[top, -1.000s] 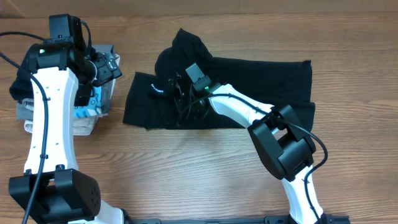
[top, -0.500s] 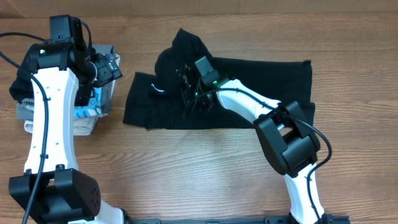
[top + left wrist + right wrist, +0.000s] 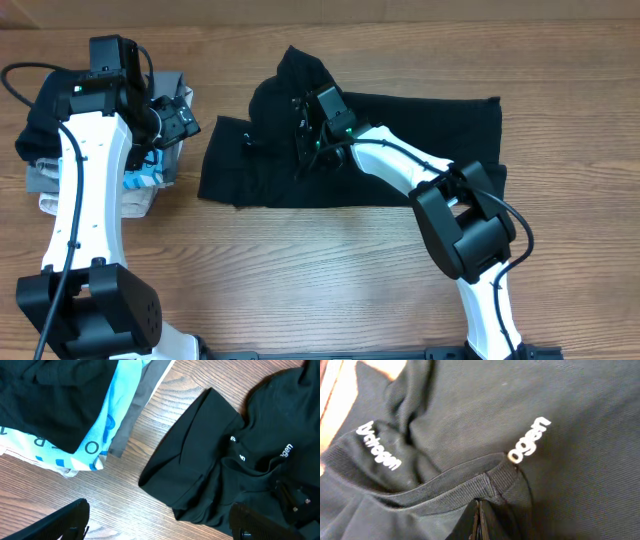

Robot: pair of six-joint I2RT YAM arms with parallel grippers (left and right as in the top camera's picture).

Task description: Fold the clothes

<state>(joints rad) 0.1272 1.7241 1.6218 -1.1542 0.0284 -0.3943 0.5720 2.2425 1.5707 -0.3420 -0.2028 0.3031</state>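
The black T-shirt (image 3: 440, 130) lies spread across the middle of the table, its left part bunched and folded over. My right gripper (image 3: 303, 135) is shut on the ribbed collar (image 3: 445, 491), and in the right wrist view the gripper (image 3: 479, 502) pinches it just below the white logo (image 3: 529, 440). My left gripper (image 3: 185, 115) hangs open over the right edge of the garment stack. In the left wrist view the gripper (image 3: 160, 522) holds nothing, and the T-shirt's folded sleeve (image 3: 200, 460) lies to its right.
A stack of folded garments (image 3: 150, 180) sits at the left edge, with a light-blue-and-white printed one (image 3: 105, 425) under a dark one (image 3: 45, 405). Bare wooden table (image 3: 300, 260) runs along the front.
My right gripper has moved up and to the right, drawing the collar with it and shifting the bunched fabric. The left arm has shifted slightly and its gripper stays open.
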